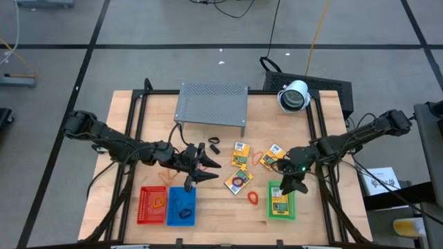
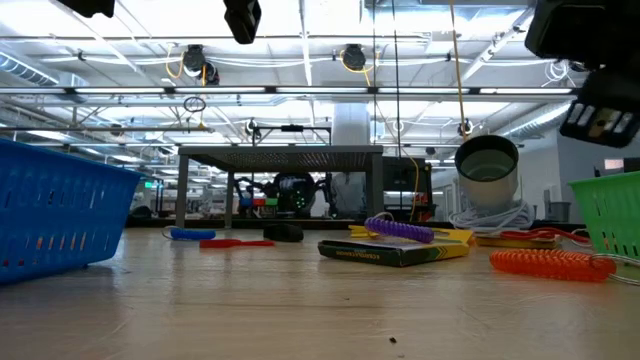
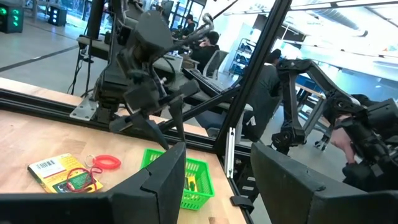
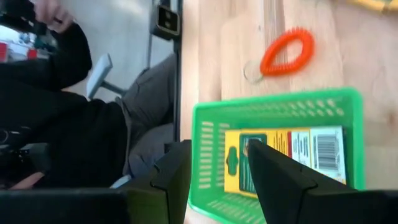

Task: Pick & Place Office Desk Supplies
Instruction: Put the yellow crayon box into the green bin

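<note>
The green basket [image 1: 281, 201] holds one yellow packet [image 4: 283, 158]. Directly above it hangs the right gripper [image 1: 295, 181], fingers released and empty. Left of the green basket stands the blue basket [image 1: 181, 207] with a dark item inside, then the red basket [image 1: 152, 205] with an orange loop [image 1: 158, 203]. The left gripper [image 1: 197, 168] hovers beyond and to the right of the blue basket, fingers apart, holding nothing. Just beside the green basket lies an orange coil [image 1: 252, 197], with more packets [image 1: 237, 182] beyond it.
</note>
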